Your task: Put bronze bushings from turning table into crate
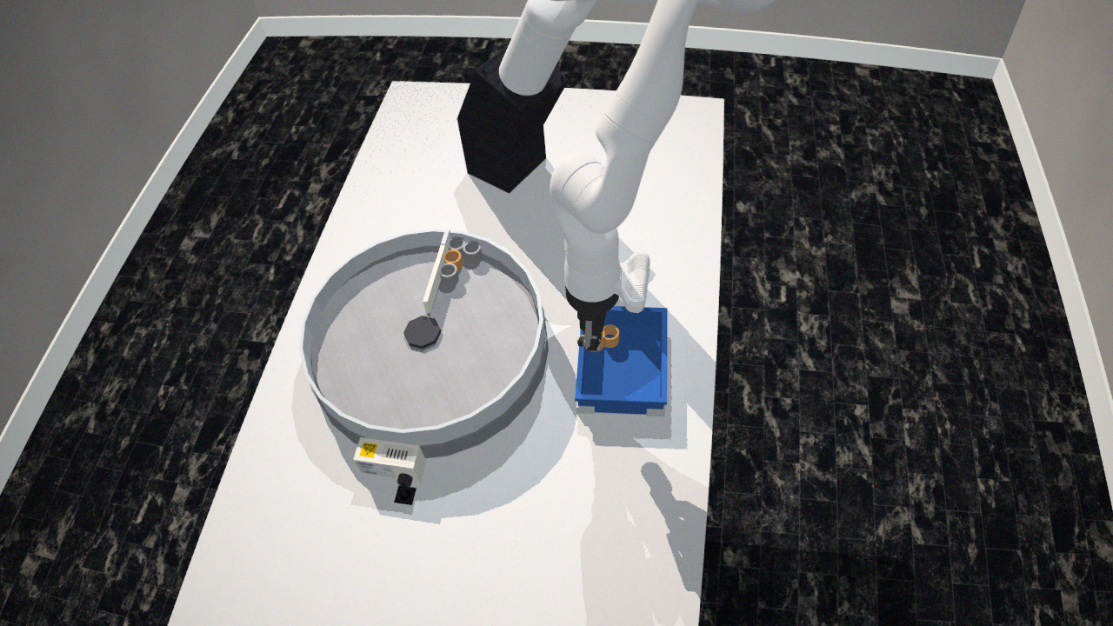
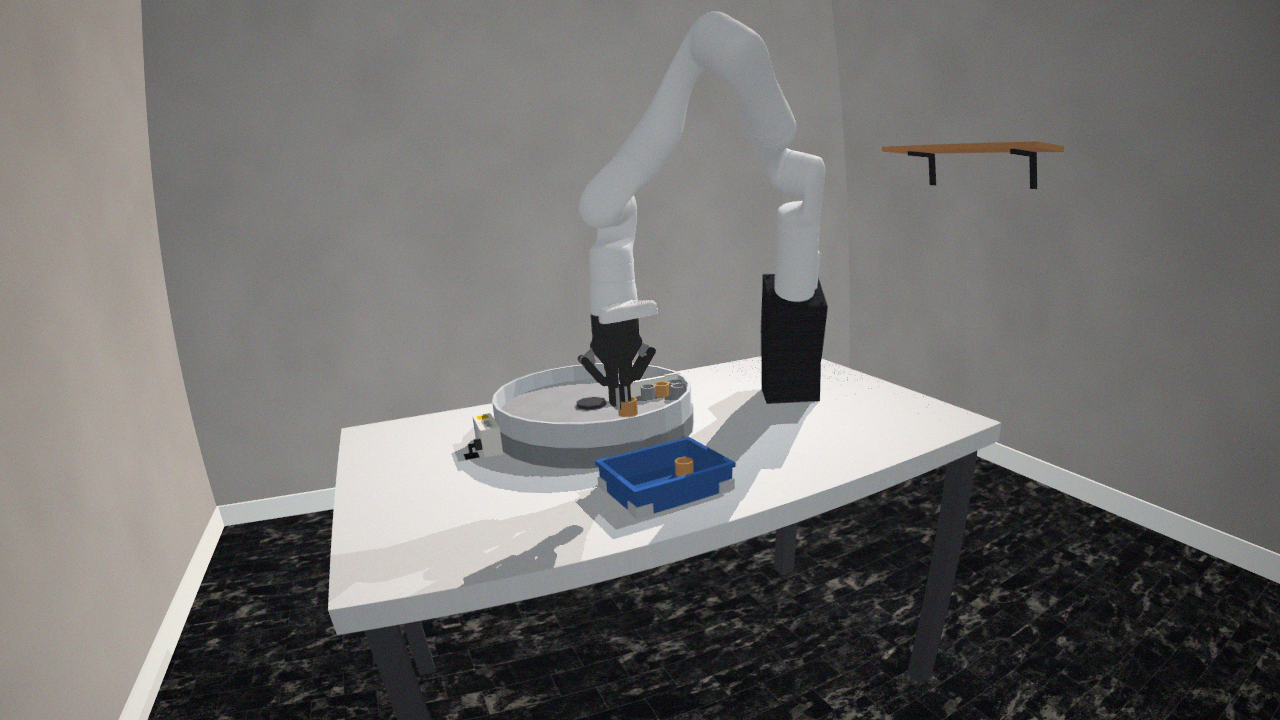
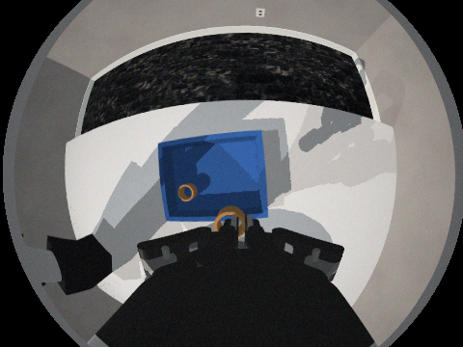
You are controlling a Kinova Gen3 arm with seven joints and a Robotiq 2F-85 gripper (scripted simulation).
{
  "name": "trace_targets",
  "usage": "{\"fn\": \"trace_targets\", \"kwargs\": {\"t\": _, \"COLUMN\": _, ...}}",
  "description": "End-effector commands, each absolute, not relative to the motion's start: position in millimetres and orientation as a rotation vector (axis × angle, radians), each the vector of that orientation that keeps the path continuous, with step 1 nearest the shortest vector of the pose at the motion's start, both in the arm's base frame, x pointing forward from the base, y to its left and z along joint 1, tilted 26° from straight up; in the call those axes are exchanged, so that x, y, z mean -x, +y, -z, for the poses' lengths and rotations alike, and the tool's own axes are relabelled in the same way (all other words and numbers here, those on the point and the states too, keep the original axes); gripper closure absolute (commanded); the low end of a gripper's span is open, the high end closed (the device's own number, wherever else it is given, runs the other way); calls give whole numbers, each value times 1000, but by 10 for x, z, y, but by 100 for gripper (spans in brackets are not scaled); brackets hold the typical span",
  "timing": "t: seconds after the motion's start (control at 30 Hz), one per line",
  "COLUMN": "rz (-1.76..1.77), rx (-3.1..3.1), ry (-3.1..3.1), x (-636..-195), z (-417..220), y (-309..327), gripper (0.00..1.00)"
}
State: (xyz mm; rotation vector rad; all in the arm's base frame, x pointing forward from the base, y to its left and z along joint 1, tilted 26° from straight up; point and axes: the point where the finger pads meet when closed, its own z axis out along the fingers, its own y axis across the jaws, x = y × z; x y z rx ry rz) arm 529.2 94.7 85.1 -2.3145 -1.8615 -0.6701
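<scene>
Bronze bushing (image 1: pixel 600 342) (image 2: pixel 629 407) (image 3: pixel 230 209) clenched by its wall, the hand (image 1: pixel 591 346) (image 2: pixel 619 402) (image 3: pixel 241 223) is mid-carry, seemingly above the crate's (image 1: pixel 623 402) (image 2: pixel 693 480) (image 3: pixel 212 136) nine-o'clock side; next comes centring, lowering and releasing, clear of the rim.

Top and exterior views both take in the whole turning table (image 1: pixel 423 381) (image 2: pixel 546 420).

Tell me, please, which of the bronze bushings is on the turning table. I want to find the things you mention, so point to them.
The bronze bushing (image 1: pixel 456 264) (image 2: pixel 662 392) beside the steel bushings (image 1: pixel 448 283) (image 2: pixel 647 393). Of the others, one (image 1: pixel 610 342) (image 2: pixel 683 468) (image 3: pixel 195 192) is in the crate (image 1: pixel 664 357) (image 2: pixel 675 491) (image 3: pixel 264 173), one (image 1: pixel 600 347) (image 2: pixel 629 408) (image 3: pixel 230 209) in the gripper (image 1: pixel 593 344) (image 2: pixel 619 400) (image 3: pixel 241 223).
</scene>
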Motion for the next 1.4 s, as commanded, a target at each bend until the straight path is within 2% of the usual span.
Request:
{"fn": "trace_targets", "kwargs": {"t": 0.0, "rz": 675, "rx": 2302, "ry": -1876, "x": -5304, "z": -869, "y": 1008, "gripper": 100}}
{"fn": "trace_targets", "kwargs": {"t": 1.37, "rz": 681, "rx": 2299, "ry": -1881, "x": -5444, "z": -462, "y": 1191, "gripper": 100}}
